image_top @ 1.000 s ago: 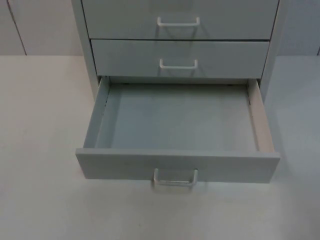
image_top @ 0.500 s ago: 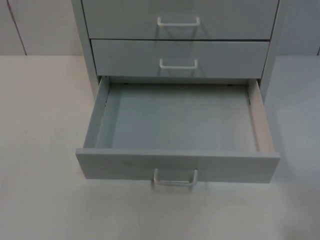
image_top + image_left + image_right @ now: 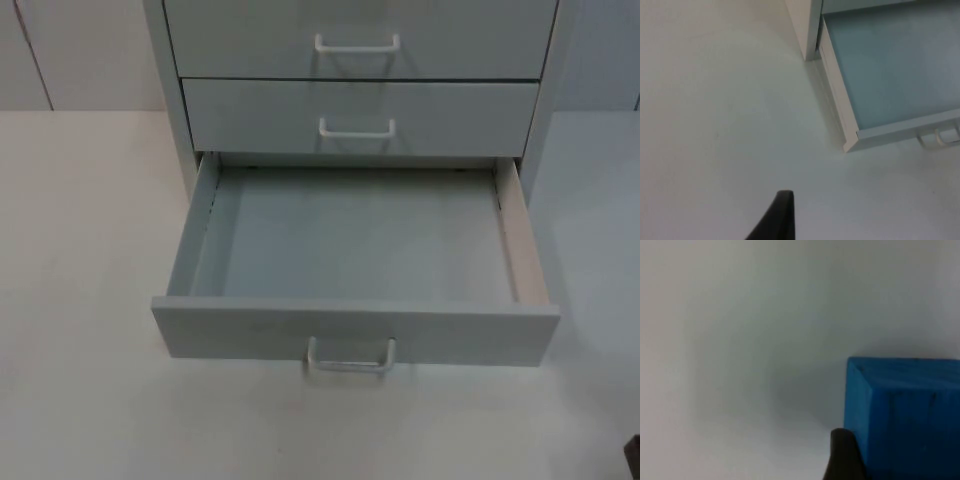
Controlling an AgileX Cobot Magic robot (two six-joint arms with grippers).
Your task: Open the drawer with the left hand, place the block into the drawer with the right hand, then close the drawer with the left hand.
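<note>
One change I see: a dark tip of my right arm now shows at the near right edge of the desk (image 3: 90,400). The drawer (image 3: 350,335) stands open and empty. My right gripper (image 3: 875,460) sits against the blue block (image 3: 910,415), grip uncertain; my left gripper (image 3: 777,220) waits left of the drawer, fingers unclear.

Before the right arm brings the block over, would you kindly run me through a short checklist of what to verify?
1. Bottom drawer pulled out: ok.
2. Drawer floor free for the block: ok, in the top and left wrist views.
3. Blue block beside the right gripper's fingertip: ok.
4. Block held between the jaws: cannot tell.
5. Left gripper's fingertip over the bare table, off the drawer's front corner: ok.
6. Handle free for closing later: ok.
</note>
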